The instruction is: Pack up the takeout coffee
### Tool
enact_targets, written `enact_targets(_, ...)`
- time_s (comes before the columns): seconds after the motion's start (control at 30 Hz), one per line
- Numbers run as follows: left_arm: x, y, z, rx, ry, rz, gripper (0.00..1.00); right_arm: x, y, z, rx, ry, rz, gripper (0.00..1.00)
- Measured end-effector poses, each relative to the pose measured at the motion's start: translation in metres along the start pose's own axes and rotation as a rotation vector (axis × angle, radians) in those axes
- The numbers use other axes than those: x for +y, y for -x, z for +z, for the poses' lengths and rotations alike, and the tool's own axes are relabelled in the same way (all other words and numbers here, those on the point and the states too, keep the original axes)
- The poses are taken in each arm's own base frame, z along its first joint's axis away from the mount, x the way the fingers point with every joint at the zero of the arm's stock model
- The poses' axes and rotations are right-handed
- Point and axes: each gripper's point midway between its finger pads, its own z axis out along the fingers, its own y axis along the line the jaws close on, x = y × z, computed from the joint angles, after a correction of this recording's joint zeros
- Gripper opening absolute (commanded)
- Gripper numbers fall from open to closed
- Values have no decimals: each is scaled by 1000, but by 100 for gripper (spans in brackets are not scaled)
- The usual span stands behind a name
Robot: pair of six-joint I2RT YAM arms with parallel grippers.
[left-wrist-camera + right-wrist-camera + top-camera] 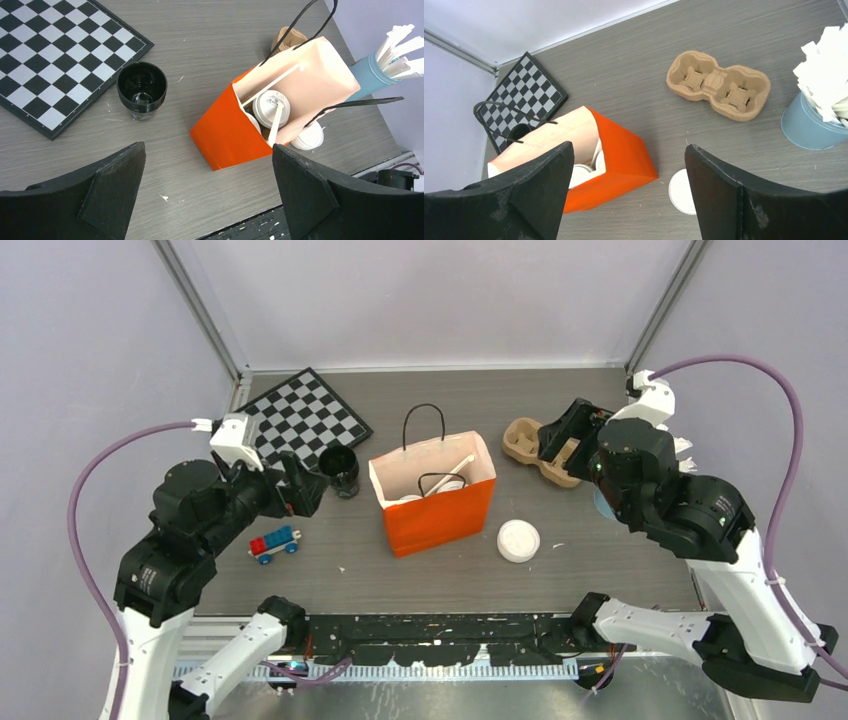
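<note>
At table centre, upright: orange bag, mouth open, black cord handles raised. Contents: takeout coffee, white sip lid up, low inside the bag with a white stick across it; a second lid edge shows beside it. Left gripper: jaws wide apart, empty, near the black lidless cup. Right gripper: jaws apart, empty, over the cardboard cup carrier. Loose white disc: on the table just beside the bag. Assessment: cup appears packed. Handling note: any withdrawal should go up and outward, clear of the handles, so the bag is not tipped.
</note>
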Motion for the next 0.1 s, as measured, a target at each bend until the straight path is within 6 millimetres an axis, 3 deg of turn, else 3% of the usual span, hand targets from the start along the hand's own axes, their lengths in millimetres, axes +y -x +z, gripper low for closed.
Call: enact_targets(0.1, 0, 0, 1, 0, 1, -2, 100, 6, 4, 3, -10, 6, -8, 86)
